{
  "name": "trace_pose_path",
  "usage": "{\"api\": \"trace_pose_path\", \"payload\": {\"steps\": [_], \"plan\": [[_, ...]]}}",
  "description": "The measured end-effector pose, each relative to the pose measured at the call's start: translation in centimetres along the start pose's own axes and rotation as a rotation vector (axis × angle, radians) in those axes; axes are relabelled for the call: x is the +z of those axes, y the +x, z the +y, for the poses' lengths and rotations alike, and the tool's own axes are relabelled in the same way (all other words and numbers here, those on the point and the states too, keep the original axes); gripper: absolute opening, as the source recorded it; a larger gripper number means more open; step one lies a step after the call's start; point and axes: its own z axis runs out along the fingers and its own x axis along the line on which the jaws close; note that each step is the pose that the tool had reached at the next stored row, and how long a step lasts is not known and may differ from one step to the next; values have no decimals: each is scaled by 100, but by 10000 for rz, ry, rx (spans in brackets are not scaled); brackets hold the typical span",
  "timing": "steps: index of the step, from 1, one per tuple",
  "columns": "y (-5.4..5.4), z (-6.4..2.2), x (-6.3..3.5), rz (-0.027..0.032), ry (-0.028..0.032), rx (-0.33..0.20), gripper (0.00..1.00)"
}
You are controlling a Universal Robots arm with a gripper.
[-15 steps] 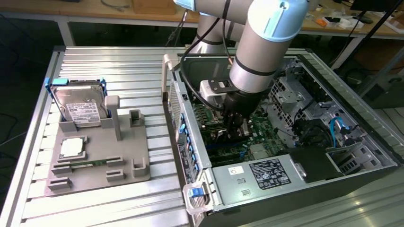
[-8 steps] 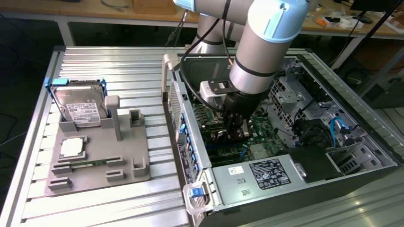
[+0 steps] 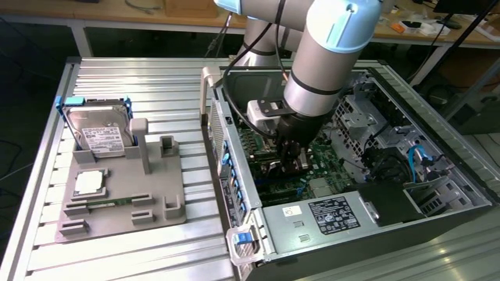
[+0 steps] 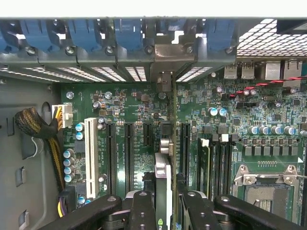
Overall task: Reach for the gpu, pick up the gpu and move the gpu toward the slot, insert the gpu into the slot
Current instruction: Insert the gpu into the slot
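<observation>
The gripper (image 4: 162, 203) has its fingers (image 4: 142, 208) closed on the gpu (image 4: 163, 177). The card stands on its thin edge at the lower middle of the wrist frame, lined up along the long slot (image 4: 165, 139) right under it. The board's tiny writing is too small to read.

A ribbed metal table (image 3: 140, 76) of pale aluminium slats fills the middle of the scene and catches bright, even light. Behind the table runs a long wooden workbench (image 3: 117, 14) on white legs, with dark shadow beneath it. Off the table's corner at the exterior view's right, a grey floor (image 3: 488, 143) shows, and a black cable (image 3: 461, 44) slants down toward that corner
</observation>
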Motion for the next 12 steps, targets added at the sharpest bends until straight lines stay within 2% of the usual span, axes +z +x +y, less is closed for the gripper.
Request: {"api": "trace_pose_path", "payload": {"steps": [12], "plan": [[0, 14, 37, 0, 0, 0, 27]]}}
